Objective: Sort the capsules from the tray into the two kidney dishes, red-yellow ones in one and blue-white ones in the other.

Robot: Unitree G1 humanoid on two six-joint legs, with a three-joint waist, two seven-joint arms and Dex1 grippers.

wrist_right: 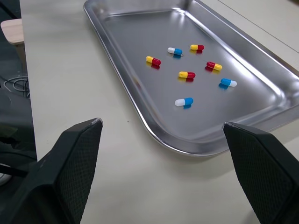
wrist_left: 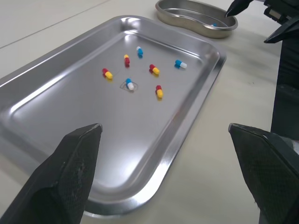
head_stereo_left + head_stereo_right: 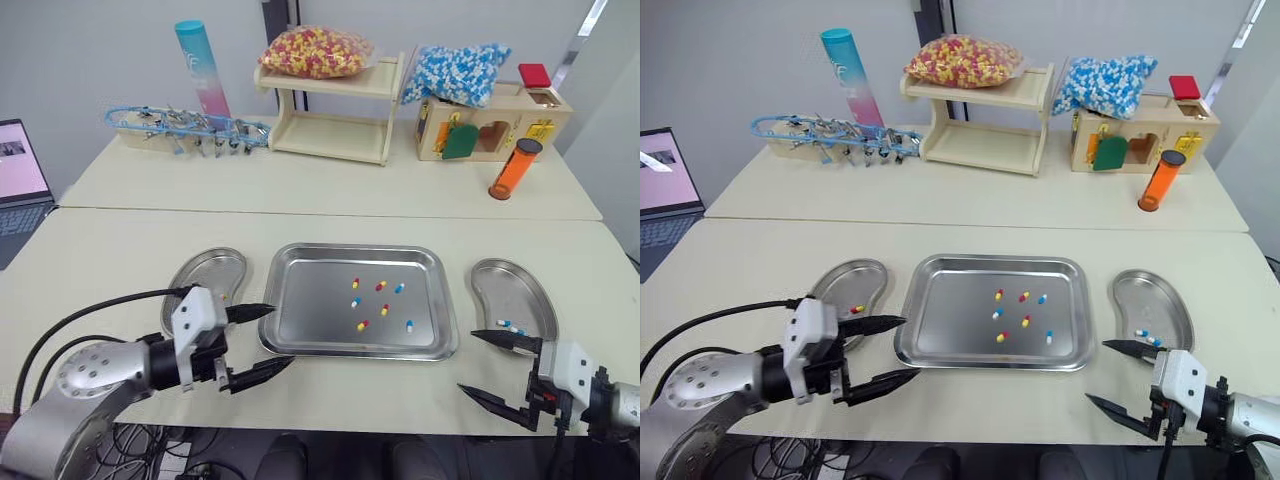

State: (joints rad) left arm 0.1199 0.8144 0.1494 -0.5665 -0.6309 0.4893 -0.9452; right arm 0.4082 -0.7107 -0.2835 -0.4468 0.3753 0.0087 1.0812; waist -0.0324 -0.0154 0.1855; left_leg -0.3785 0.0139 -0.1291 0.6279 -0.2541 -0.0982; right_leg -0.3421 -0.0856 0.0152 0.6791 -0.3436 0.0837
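Both grippers hang empty at the tray's near corners, fingers spread wide.
The tray (image 3: pixel 310 300) lies between left gripper (image 3: pixel 281 336) and right gripper (image 3: pixel 467 362); the left dish (image 3: pixel 200 275) and right dish (image 3: pixel 522 288) sit just beyond them; seven capsules (image 3: pixel 381 286) lie mid-tray, ahead of both.

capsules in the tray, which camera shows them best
The right wrist view: the seven capsules are seen from near and lie well apart on the tray, four red-yellow and three blue-white. The left wrist view shows them nearly as well, from the opposite side. Both eye views show them as small specks mid-tray.
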